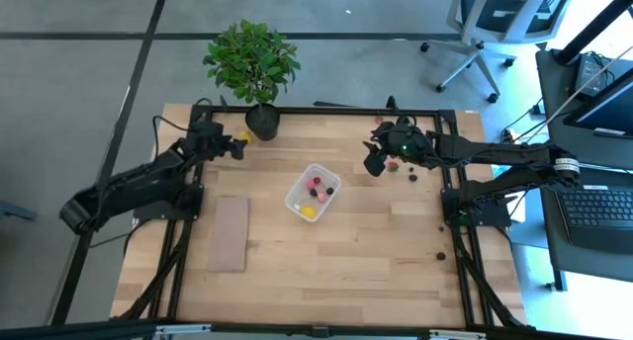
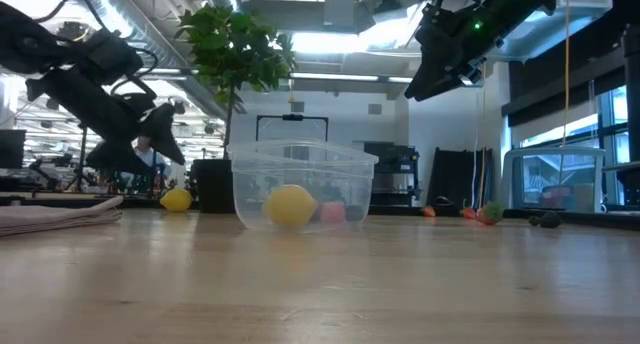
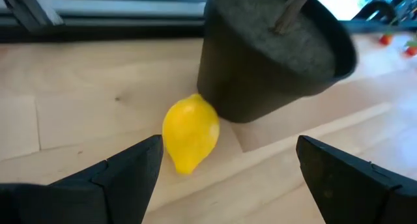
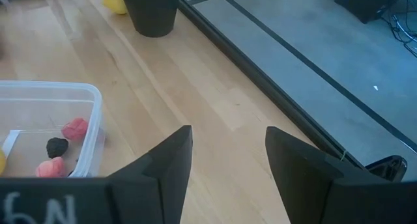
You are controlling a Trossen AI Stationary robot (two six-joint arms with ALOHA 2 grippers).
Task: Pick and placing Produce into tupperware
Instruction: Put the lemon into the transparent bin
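On the tabletop (image 1: 326,271), the clear tupperware (image 1: 313,193) sits mid-table, holding several pieces: one yellow, two pink, the rest dark. The left tool (image 3: 225,168), fingers spread wide and empty, hangs just short of one yellow lemon (image 3: 190,133) touching the plant pot (image 3: 273,55); its long axis runs roughly toward the gap. The right tool (image 4: 225,162), part open and empty, hovers beside the tupperware.

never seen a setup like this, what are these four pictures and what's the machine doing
Two robot arms work at a wooden table. One picture looks down from above, one sits at table height, and two ride on the wrists. The left claw is open, empty, hovering by a yellow toy lemon beside the black plant pot. The right claw, partly open and empty, hangs above the table near the clear tub, which already holds several toy pieces. A tan cloth lies nearby.
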